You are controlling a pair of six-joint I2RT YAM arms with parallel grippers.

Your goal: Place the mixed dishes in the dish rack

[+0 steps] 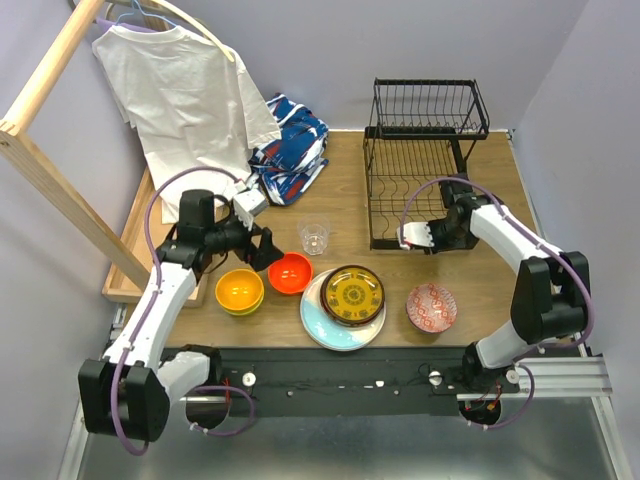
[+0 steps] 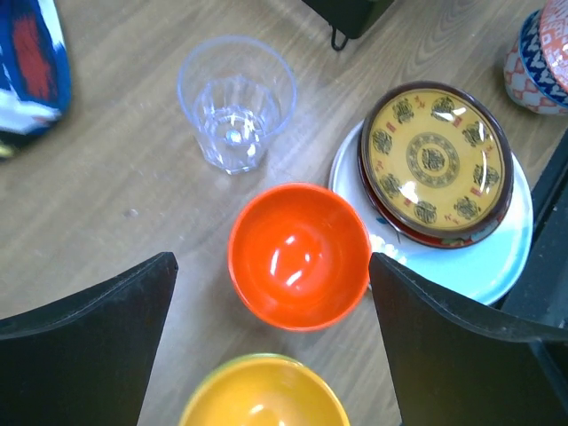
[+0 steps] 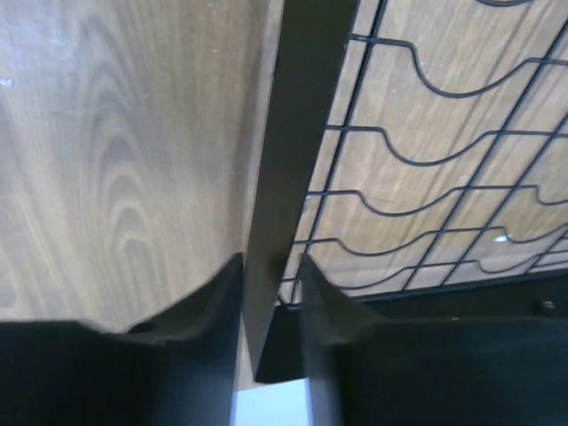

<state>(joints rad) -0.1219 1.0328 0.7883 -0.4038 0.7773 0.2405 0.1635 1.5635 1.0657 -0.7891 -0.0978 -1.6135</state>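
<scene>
My left gripper [image 1: 265,250] is open above the table, its jaws [image 2: 271,262] well above the orange bowl [image 1: 290,272] [image 2: 299,256] without touching it. A yellow bowl [image 1: 240,290] [image 2: 264,395] sits just nearer. The clear glass cup [image 1: 313,238] [image 2: 235,102] stands behind them. A yellow-brown plate [image 1: 352,295] [image 2: 435,160] lies on a pale blue plate [image 1: 322,327] [image 2: 484,266]. A red/blue patterned bowl [image 1: 431,306] [image 2: 541,53] sits to the right. My right gripper [image 1: 405,238] [image 3: 271,266] is opening around the front-left frame bar of the black wire dish rack [image 1: 420,170] [image 3: 302,106].
A folded blue and red cloth [image 1: 290,150] [image 2: 31,53] lies behind the cup. A white T-shirt [image 1: 185,95] hangs from a wooden frame [image 1: 45,150] at the back left. A shallow wooden tray [image 1: 128,250] lies at the left edge.
</scene>
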